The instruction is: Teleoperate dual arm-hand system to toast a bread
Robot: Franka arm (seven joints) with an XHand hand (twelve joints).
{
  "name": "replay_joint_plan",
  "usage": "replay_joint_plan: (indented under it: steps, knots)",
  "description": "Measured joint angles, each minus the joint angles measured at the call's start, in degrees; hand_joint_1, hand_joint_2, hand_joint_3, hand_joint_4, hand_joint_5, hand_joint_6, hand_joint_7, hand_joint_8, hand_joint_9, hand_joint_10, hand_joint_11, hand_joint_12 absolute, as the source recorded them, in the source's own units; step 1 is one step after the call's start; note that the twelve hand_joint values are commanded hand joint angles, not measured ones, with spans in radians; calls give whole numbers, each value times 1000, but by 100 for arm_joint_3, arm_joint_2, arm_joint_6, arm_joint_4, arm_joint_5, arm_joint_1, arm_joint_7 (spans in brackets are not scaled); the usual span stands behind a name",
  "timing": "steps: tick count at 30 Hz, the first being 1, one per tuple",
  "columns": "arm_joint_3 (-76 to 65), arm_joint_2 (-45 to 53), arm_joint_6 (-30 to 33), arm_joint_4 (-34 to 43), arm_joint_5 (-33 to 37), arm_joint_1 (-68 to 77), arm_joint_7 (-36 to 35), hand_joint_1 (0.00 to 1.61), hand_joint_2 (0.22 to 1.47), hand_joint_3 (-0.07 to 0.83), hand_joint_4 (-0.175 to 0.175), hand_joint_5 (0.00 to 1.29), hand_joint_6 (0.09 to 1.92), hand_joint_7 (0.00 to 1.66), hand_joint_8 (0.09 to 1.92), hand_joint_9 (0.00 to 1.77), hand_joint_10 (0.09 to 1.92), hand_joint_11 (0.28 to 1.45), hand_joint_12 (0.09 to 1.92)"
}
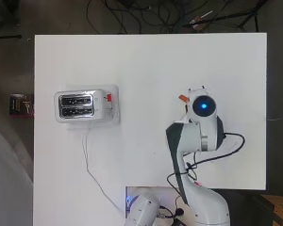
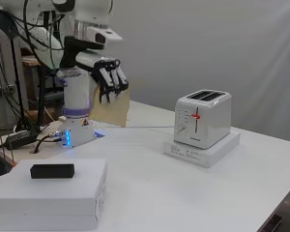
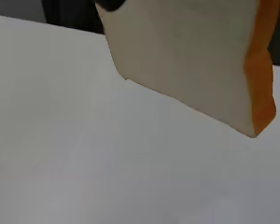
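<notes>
White plastic two-slot toaster [image 2: 203, 118] on a flat white base [image 2: 202, 149], on the left part of the white table [image 1: 151, 75] in the overhead view; both slots bare, nothing in them, red lever [image 2: 196, 116] on the front face. Long axis of the slots running left to right in the overhead view. Pale slice of bread with an orange-brown crust [image 2: 111, 107] held in the air above the table, well apart from the toaster, hanging edge-down with its flat face upright. Black and white hand [image 2: 109, 77] curled round the top of the slice. Black block [image 2: 52, 170] on stacked white boxes [image 2: 50, 199] at the near side.
</notes>
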Motion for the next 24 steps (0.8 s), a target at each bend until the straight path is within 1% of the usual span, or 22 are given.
replay_joint_plan:
  steps: [2, 4, 6, 8, 9, 11, 13, 20, 24]
  knots:
    - [378, 11, 111, 18, 300, 57, -100, 1236, 1163, 1, -175, 711, 1295, 1090, 900, 1411, 87, 685, 506]
    - [451, 80, 258, 42, 766, 263, -159, 1233, 1169, 1, -174, 702, 1311, 1078, 917, 1403, 87, 704, 408]
    - [361, 231, 379, 85, 1224, 621, -189, 1222, 1176, 1, -149, 695, 1345, 1058, 927, 1377, 87, 730, 272]
    - [237, 436, 425, 200, 1424, 1109, -284, 1220, 1178, -2, -145, 695, 1352, 1057, 921, 1360, 87, 755, 158]
    - [176, 538, 436, 253, 1466, 1372, -353, 1220, 1178, -2, -147, 694, 1354, 1058, 918, 1353, 87, 756, 131]
    - [0, 699, 444, 380, 1538, 1982, -459, 1226, 1175, 0, -163, 691, 1350, 1069, 906, 1348, 87, 764, 93]
    - [-248, 806, 440, 543, 1610, 2662, -526, 1229, 1173, 0, -173, 688, 1346, 1075, 900, 1352, 87, 769, 87]
    - [-1489, 653, 312, 1185, 1590, 5329, -562, 1232, 1166, -1, -172, 703, 1332, 1089, 872, 1334, 87, 763, 87]
    - [-2177, 359, 111, 1868, 1497, 6658, -551, 1236, 1162, -1, -175, 711, 1306, 1097, 873, 1353, 87, 776, 87]
